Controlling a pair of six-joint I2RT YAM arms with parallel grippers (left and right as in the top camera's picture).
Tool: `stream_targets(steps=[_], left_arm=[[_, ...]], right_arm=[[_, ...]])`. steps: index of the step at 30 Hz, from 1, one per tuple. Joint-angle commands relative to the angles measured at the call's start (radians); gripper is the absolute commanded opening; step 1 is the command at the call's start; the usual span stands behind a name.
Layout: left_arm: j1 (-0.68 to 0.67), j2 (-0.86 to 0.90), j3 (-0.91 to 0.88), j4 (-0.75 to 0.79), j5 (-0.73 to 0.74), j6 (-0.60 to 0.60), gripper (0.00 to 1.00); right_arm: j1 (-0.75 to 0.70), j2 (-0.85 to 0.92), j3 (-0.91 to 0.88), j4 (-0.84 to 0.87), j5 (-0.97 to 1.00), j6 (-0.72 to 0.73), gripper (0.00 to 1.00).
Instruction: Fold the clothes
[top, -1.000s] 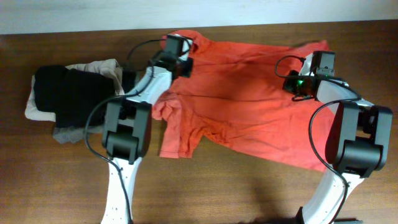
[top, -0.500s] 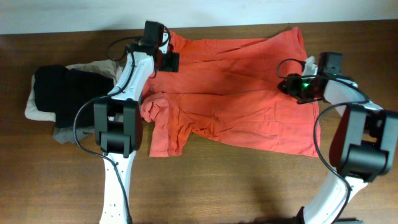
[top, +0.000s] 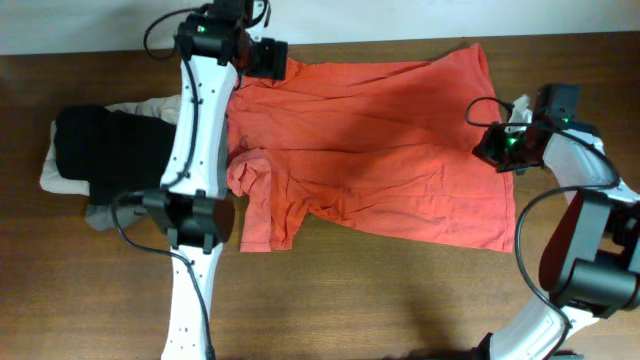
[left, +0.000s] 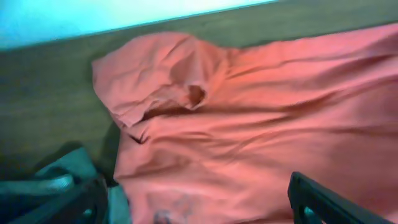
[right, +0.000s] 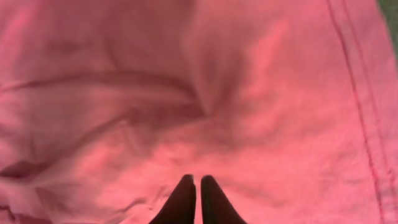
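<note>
The clothes, a red-orange T-shirt, lie spread out across the table, wrinkled, with one sleeve bunched at the left. My left gripper hovers over the shirt's far left corner. In the left wrist view it is open, its black fingers wide apart above the fabric with nothing between them. My right gripper is over the shirt's right edge. In the right wrist view it is shut, tips together just above the cloth, with no visible fold pinched.
A pile of folded black, beige and grey garments sits at the table's left, close to the shirt's sleeve. A grey-green garment shows under the left fingers. The table's far edge meets a white wall just beyond the shirt.
The left arm stretched toward the far edge, drew the shirt flatter, and opened off it. The right gripper slid right to the shirt's edge, opened briefly and shut again.
</note>
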Motion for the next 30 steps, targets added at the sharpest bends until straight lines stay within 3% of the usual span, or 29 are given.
stream_targets(steps=[1,7,14,16,20,26,30], left_arm=[[-0.031,-0.014,0.174,-0.059,0.011,0.013,0.92],[-0.064,-0.116,0.186,-0.08,0.011,0.013,0.93],[-0.079,-0.208,0.186,-0.107,0.009,0.062,0.89],[-0.079,-0.257,0.186,-0.134,-0.063,0.078,0.82],[-0.079,-0.362,0.186,-0.148,-0.193,0.08,0.83],[-0.079,-0.52,0.185,-0.225,-0.304,0.082,0.83],[-0.079,-0.575,0.183,-0.251,-0.316,0.146,0.83]], right_arm=[[0.003,0.047,-0.019,0.003,0.077,0.035,0.06],[-0.013,0.055,-0.019,-0.027,0.33,0.108,0.04],[-0.148,0.055,-0.019,-0.069,0.378,0.117,0.04],[-0.189,0.054,-0.019,-0.08,0.326,0.102,0.04],[-0.206,0.039,-0.019,-0.083,0.14,-0.024,0.05],[-0.203,0.001,-0.019,-0.076,-0.066,-0.047,0.04],[-0.169,0.003,-0.019,-0.064,-0.142,-0.099,0.04]])
